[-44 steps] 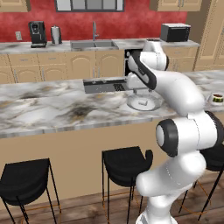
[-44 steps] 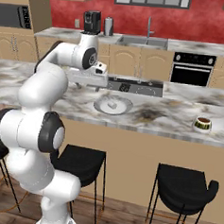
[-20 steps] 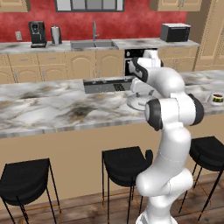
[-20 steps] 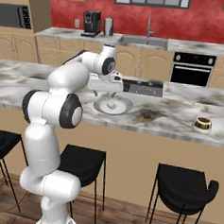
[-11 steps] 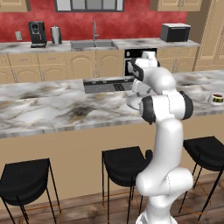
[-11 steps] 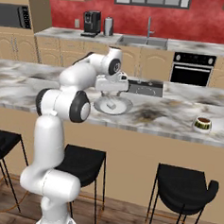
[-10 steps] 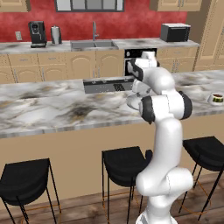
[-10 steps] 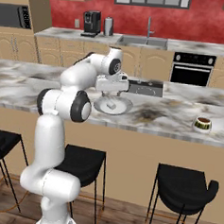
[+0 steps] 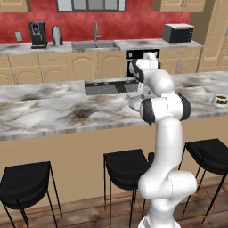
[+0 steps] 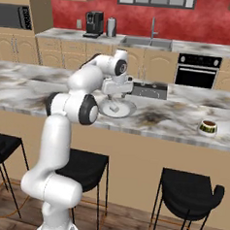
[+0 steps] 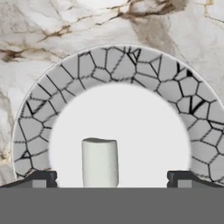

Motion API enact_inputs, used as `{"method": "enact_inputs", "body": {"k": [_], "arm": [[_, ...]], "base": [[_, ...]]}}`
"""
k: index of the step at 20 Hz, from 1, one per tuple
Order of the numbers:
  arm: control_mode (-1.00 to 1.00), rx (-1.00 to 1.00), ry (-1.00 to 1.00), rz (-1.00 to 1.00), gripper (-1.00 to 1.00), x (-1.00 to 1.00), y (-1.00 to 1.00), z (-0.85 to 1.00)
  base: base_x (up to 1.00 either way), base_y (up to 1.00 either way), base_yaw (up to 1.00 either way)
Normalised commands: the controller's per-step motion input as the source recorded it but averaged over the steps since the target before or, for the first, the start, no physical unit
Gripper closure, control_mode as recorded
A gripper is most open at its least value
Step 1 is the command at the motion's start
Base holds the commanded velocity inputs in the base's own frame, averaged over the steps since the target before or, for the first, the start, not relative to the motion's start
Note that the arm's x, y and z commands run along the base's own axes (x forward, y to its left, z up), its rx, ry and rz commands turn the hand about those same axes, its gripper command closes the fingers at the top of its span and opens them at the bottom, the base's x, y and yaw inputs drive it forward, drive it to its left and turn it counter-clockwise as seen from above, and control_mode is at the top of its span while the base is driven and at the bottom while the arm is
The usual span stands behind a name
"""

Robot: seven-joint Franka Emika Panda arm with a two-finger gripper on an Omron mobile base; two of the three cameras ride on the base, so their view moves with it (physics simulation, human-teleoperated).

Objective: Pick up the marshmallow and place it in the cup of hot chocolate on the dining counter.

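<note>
Gripper (image 11: 109, 177) wide apart, empty, above plate (image 11: 39, 127) on counter (image 10: 184, 119). Hand view: marshmallow (image 11: 100, 162) on its side between fingertips, untouched. Right base view adds cup (image 10: 208, 127), well apart to the right.

I'm in a home kitchen: red wall, tan cabinets (image 9: 84, 67), steel sink (image 10: 152, 42), coffee machine (image 9: 38, 34), built-in oven (image 10: 197, 70), microwave (image 9: 178, 33), marble dining counter (image 9: 53, 111) with black bar stools (image 10: 187, 190).

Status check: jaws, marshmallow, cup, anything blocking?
Gripper above plate, jaws open, empty. Marshmallow on the plate, between the fingertips, not gripped. Cup of hot chocolate far along the dining counter. Nothing in the way.
</note>
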Motion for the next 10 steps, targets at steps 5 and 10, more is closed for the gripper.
{"method": "enact_inputs", "body": {"k": [5,10], "arm": [[-1.00,0.00,-0.02,0.09,-1.00,-0.23,0.00,-0.01],[-1.00,0.00,-0.11,0.00,-1.00,-0.33,0.11,-0.20]], "base": [[0.00,0.00,0.00],[0.00,0.00,0.00]]}}
